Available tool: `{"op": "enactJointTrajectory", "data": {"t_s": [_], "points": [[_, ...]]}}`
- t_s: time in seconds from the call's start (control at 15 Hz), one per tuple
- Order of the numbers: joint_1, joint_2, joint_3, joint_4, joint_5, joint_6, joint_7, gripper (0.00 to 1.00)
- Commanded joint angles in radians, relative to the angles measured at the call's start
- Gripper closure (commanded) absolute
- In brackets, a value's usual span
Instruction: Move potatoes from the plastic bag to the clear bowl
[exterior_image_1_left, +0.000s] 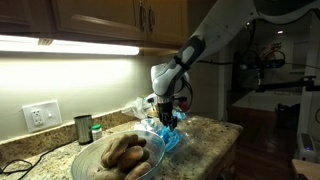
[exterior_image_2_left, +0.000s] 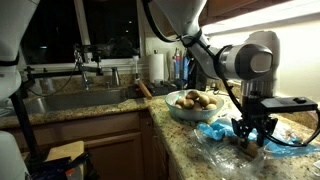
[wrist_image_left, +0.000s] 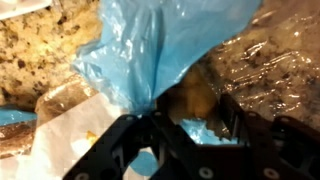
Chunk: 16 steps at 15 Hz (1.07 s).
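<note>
The arm (exterior_image_1_left: 215, 35) is reaching down over the granite worktop (exterior_image_1_left: 215, 128), and its jaws are dipping into the plastic bag (exterior_image_1_left: 165, 138), which is lying crumpled and partly spread out just beside the clear bowl (exterior_image_2_left: 186, 112). In the wrist view the dark fingers (wrist_image_left: 135, 140) are flanking a brown potato (wrist_image_left: 195, 100) that is showing under a bunched blue fold of the bag, and the jaws are pinching this potato from both sides. Whether plastic is caught between finger and skin cannot be told. The bowl is sitting on the worktop near its front edge and is holding several potatoes (exterior_image_2_left: 195, 99) heaped together. In both exterior views the bag is resting on the worktop, with clear crinkled film trailing out around the jaws. A small metal cup (exterior_image_1_left: 83, 128) is standing by the wall behind the bowl, well apart from the bag. A sink (exterior_image_2_left: 70, 100) is lying beyond the bowl.
</note>
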<state>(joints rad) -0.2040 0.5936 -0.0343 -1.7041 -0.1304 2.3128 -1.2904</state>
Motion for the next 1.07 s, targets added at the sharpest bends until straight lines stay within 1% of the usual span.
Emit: {"op": "enactJointTrajectory", "data": {"t_s": [0.0,0.47,1.0], "points": [[-0.007,-0.061,0.004,-0.041,0.002,-0.009,0.019,0.7],[0.02,-0.149,-0.001,-0.114,-0.016,0.018,0.058,0.7],[0.037,-0.269,-0.011,-0.237,-0.036,0.058,0.114,0.7]]}}
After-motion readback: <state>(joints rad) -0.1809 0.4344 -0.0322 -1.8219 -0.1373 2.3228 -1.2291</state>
